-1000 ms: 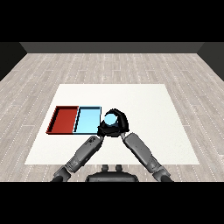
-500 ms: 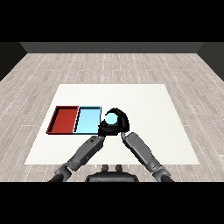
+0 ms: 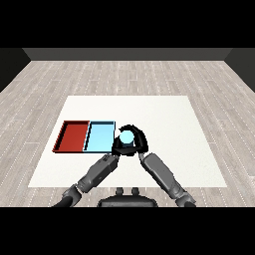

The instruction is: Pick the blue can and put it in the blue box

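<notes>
No legible text, label, brand, number or sign found on any surface in the head view.

Two trays lay side by side and touching on the desk (image 3: 164, 114). The right tray (image 3: 98, 137) served as landmark: the left tray (image 3: 73, 136) sat just left of it, and the can (image 3: 126, 136) stood just right of its right rim, with the right robot hand (image 3: 138, 142) curled round that can and the left robot hand (image 3: 119, 148) close against it.

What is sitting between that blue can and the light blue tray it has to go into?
Part of the left hand. The blue can is held in the right hand, whose fingers curl round it, just beside the right edge of the light blue tray. The left hand sits below and left of the can, partly between it and the tray.
</notes>
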Action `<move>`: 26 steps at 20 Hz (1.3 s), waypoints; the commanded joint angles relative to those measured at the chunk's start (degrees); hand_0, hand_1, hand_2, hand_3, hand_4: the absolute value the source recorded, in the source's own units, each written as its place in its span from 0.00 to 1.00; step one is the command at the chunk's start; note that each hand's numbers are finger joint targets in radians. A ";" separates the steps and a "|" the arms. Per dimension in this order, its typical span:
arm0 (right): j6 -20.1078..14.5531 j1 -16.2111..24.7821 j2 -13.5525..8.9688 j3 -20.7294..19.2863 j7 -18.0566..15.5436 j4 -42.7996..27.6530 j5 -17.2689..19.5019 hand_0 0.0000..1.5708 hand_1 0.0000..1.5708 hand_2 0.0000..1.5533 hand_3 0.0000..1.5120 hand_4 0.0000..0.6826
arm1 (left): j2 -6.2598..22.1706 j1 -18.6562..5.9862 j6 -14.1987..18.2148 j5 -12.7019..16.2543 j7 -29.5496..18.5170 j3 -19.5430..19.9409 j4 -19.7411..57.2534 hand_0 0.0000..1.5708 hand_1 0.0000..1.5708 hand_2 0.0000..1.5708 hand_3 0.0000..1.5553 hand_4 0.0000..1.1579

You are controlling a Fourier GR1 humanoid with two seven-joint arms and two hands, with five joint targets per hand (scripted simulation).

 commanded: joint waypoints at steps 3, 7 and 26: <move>3.24 -0.10 1.10 -1.84 3.09 0.27 4.33 0.00 0.00 0.00 0.00 0.00 | -0.32 -0.56 0.04 -0.40 -1.46 1.21 -0.02 1.00 1.00 1.00 0.99 0.97; 5.46 -1.64 1.12 -4.40 1.08 2.73 2.03 0.00 0.00 0.00 0.00 0.00 | -0.32 -1.83 -0.50 0.00 -2.09 1.00 1.80 1.00 1.00 1.00 0.98 0.98; 12.17 15.90 -4.55 -22.64 -5.01 -14.43 -9.63 0.00 0.00 0.00 0.00 0.00 | 13.65 -6.12 0.58 -5.27 3.94 10.71 5.43 1.00 1.00 1.00 0.98 0.99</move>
